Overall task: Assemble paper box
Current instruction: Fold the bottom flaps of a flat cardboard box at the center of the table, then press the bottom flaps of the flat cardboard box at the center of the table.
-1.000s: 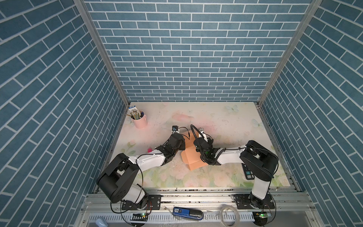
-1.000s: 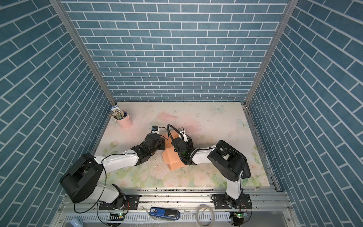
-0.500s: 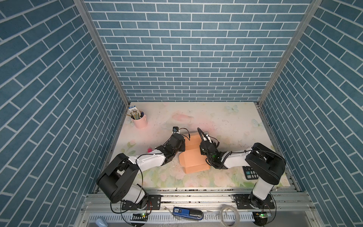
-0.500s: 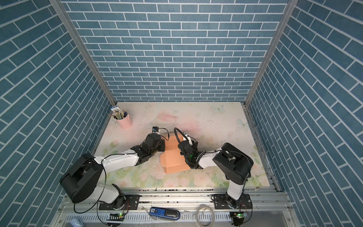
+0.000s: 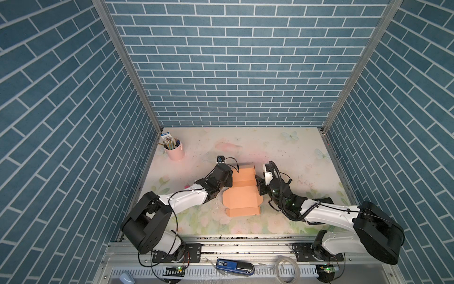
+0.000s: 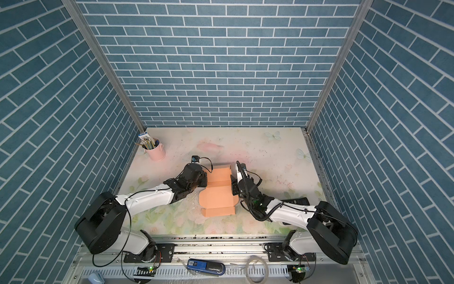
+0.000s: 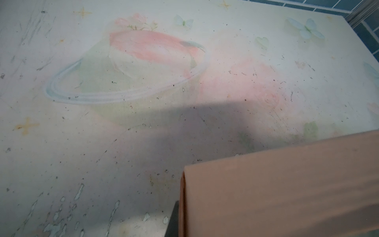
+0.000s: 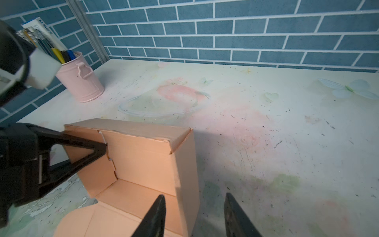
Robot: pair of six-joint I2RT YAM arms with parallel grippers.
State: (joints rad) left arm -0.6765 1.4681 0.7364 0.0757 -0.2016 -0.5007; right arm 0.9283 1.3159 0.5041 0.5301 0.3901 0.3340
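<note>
Floral surface (image 5: 282,152): paper box (image 5: 242,194) half-folded between both tools; left tool (image 8: 103,146) pinches its side wall, right tool (image 8: 194,207) spread, straddling opposite wall. Pink cup (image 5: 175,153) beyond left tool holds pens (image 5: 169,143).

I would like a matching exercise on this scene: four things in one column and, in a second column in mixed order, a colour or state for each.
Things
1. box
2. cup
3. left end effector
4. right end effector

States
a. open, astride a box wall
b. pink, upright
c. shut on a box wall
d. peach, lid lying open

Pairs: 1-d, 2-b, 3-c, 4-a
</note>
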